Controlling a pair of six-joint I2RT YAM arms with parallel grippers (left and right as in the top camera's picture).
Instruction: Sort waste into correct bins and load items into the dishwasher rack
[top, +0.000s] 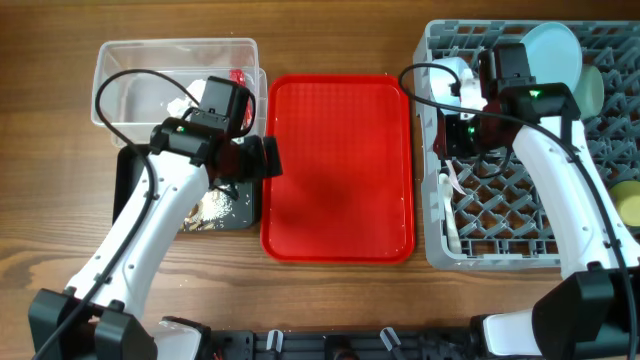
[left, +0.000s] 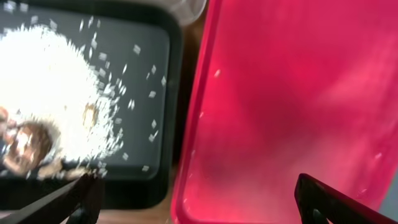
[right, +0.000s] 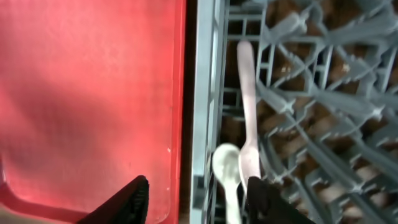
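Serving tray (top: 338, 170) centred on the surface (top: 50, 250) as I view it, rack (top: 500, 235) just right. To its left: tub (top: 120, 50) behind, shallow tray (left: 155, 74) in front, holding food scraps (left: 56, 106). Fork (right: 247, 106) and spoon (right: 226, 165) lie along the rack's left wall.

One red tray (top: 340, 225), one clear tub (top: 175, 45), one black tray (top: 127, 175), one rack (top: 490, 258).

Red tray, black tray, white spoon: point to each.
red tray (top: 338, 170): overhead view, bare middle of its floor.
black tray (left: 176, 106): left wrist view, the rim next to the red tray.
white spoon (right: 226, 163): right wrist view, its bowl.
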